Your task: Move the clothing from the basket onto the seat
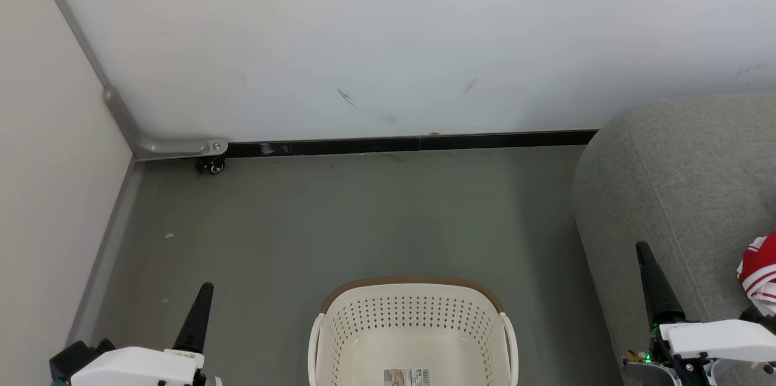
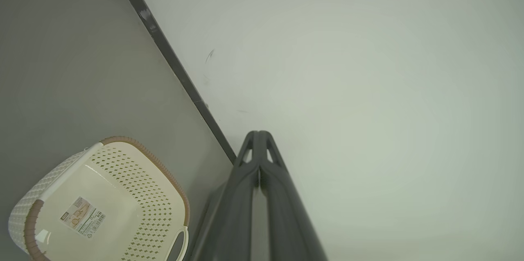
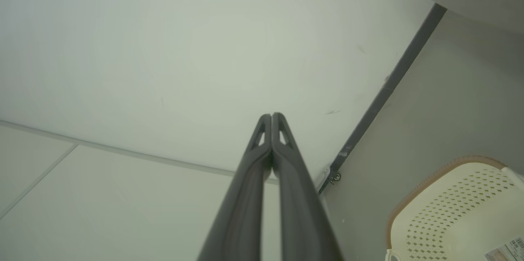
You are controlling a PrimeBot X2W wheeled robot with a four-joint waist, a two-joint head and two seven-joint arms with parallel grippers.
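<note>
head view, looking down at a grey floor (image 1: 364,216) that meets a white wall (image 1: 388,40). a cream-white perforated laundry basket (image 1: 412,313) with a brown rim band stands at the bottom centre, between the two arms. its inside shows bare plastic with a paper label (image 1: 407,376) stuck to the bottom. the left wrist view looks into it as well, and no fabric is visible there.

the clothing, a bunched red jersey with white striped trim (image 1: 761,271), lies on the grey upholstered seat (image 1: 679,180) at the far right. it is cut off by the picture's edge, so its long axis cannot be told.

the left gripper (image 1: 205,292) hangs left of the basket, fingers pressed together, grasping nothing. the right gripper (image 1: 644,252) hangs beside the seat's front edge, also clenched and empty. both point up toward the wall.

the jersey lies to the right of the right gripper, near it, and well apart from the left one, so the right arm is the nearer. judging by the bare basket, the transfer has not been done yet.
</note>
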